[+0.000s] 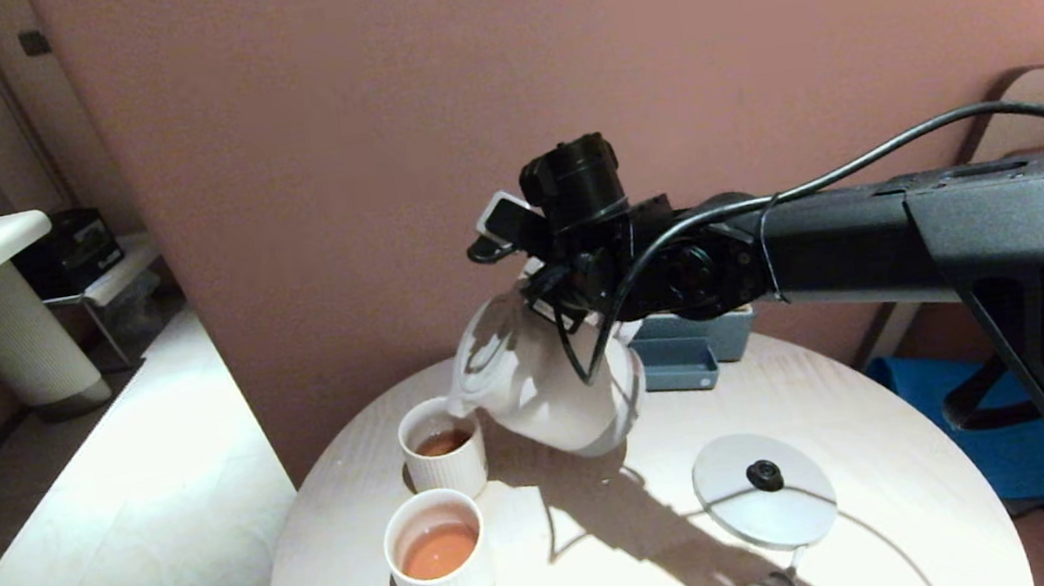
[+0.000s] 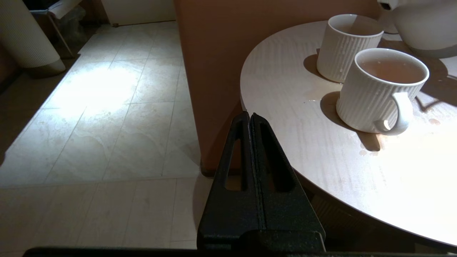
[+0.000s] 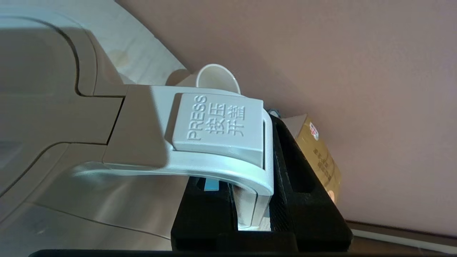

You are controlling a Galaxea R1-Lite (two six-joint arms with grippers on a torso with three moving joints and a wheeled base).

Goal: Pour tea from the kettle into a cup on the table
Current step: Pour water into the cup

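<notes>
Starting at the left, the left claw (image 2: 251,119) hung idle beside the near-left edge of the round bench (image 1: 865,449), low over the tiled floor (image 2: 107,117), its fingers pressed together on nothing.

On the left part of the bench stood two ribbed white cups, close together. The near cup (image 1: 440,556) was almost full of reddish-brown tea. The far cup (image 1: 442,447) held only a little, so it was probably the one being filled.

Just right of the far cup, the kettle (image 1: 544,386) hung clear of the bench, tipped to the left. Its short spout (image 1: 458,404) pointed down and left, touching or just over the far cup's rim. Its long axis, from bottom to lid, leaned up and to the left instead of standing upright, which suits pouring.

The right claw (image 3: 250,200) was clamped on the kettle's loop handle (image 3: 200,167), below the lid-release button (image 3: 217,125). That grip likely kept the lid shut.

Further right lay the kettle's round base (image 1: 763,491), bare, with its cord (image 1: 876,529) curling away. A blue-grey box (image 1: 690,346) sat behind the kettle, by the wall (image 1: 362,153).
</notes>
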